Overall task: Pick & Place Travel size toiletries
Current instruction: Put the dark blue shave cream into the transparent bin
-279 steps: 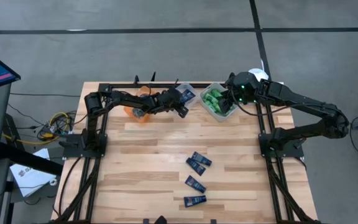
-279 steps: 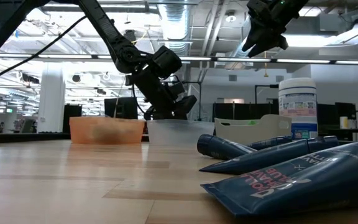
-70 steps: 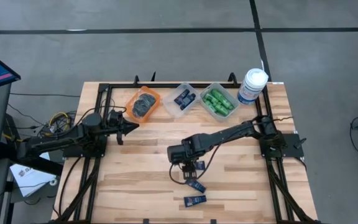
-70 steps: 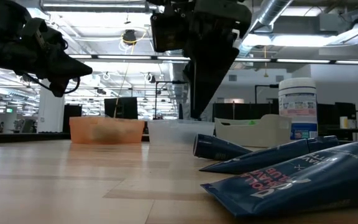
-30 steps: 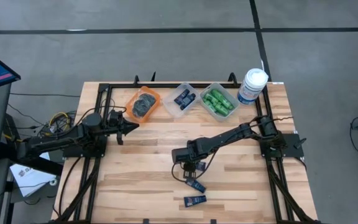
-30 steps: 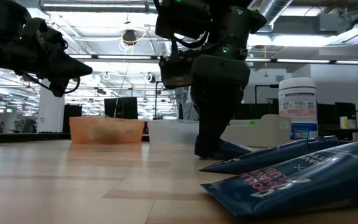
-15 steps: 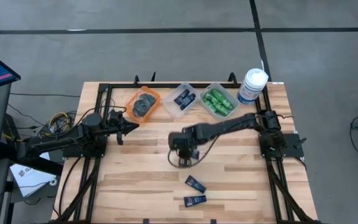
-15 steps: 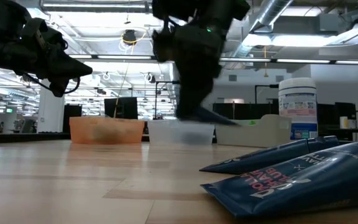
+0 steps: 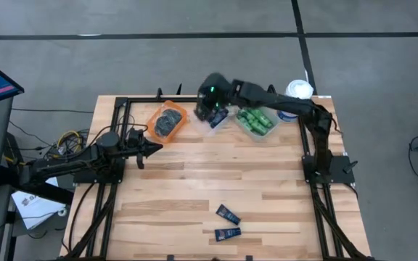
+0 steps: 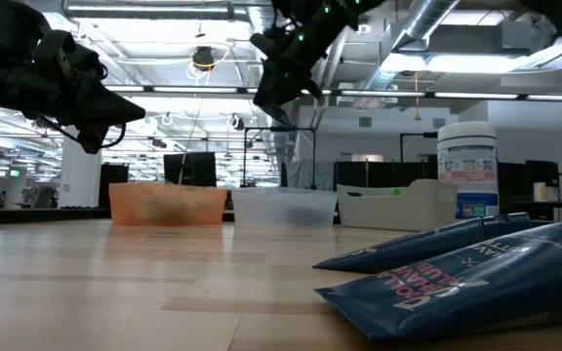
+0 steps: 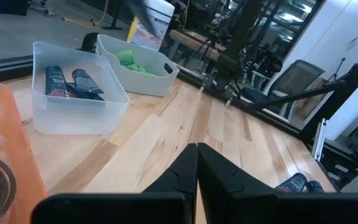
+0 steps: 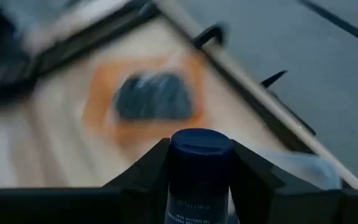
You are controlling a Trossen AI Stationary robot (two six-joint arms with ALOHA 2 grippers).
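From overhead: I see my right end effector point(image 9: 212, 110) at the far side of the wooden table point(image 9: 180, 188), over the clear bin point(image 9: 214, 125) between the orange bin point(image 9: 167, 122) and the bin of green bottles point(image 9: 256, 118).
Overhead, remaining items: two navy tubes point(image 9: 228, 214) lie flat on the near part of the planks, close together, one's long axis running diagonally, the other's nearly across the table.
Overhead, left side: my left end effector point(image 9: 153, 147) hangs near the orange bin, pointing toward the table's middle.
Overhead, corner: white jar point(image 9: 294, 98) stands upright beside the green-bottle bin.
Low view: right end effector point(image 10: 281, 83) hangs high above the translucent clear bin point(image 10: 283, 207); glossy navy tubes point(image 10: 447, 278) lie in the foreground, long axes roughly level.
Left wrist view: left end effector point(image 11: 196, 163) clenched, dark tips pressed together, gripping nothing; clear bin point(image 11: 73, 102) holds two navy tubes lying down.
Right wrist view: right end effector point(image 12: 199, 163) grasping a navy tube point(image 12: 199, 168), its round cap facing away along the fingers; blurred orange bin point(image 12: 145, 102) with dark grey round tins point(image 12: 154, 96) beyond.
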